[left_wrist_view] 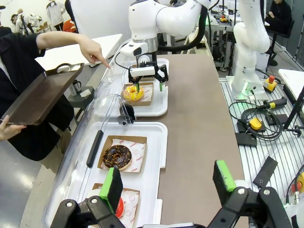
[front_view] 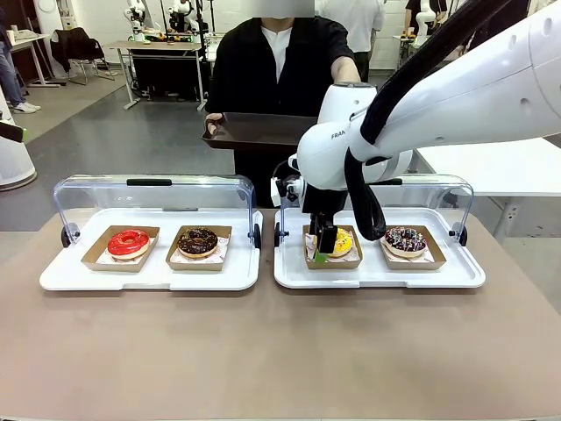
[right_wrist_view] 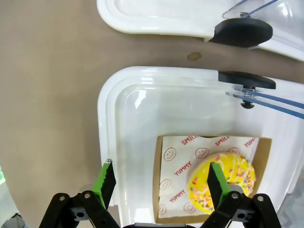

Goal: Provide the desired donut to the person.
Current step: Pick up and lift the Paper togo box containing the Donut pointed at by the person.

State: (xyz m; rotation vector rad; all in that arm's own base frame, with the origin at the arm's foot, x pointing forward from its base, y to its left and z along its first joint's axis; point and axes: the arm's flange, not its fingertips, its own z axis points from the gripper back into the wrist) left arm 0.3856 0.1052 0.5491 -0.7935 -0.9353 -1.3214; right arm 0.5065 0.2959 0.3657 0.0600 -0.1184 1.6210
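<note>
Yellow donut sits in brown carton, left slot of right white tray. Right gripper just above it, jaws spread wide, grasping nothing. Left gripper likewise spread, empty. Person at far side holds brown tray; other hand points toward right white tray.

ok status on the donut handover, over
Right end effector open, low over the yellow donut, no grip. Left end effector open, raised off to the left of the left tray. Person's hand pointing, brown tray ready; lid open, nothing blocking.
</note>
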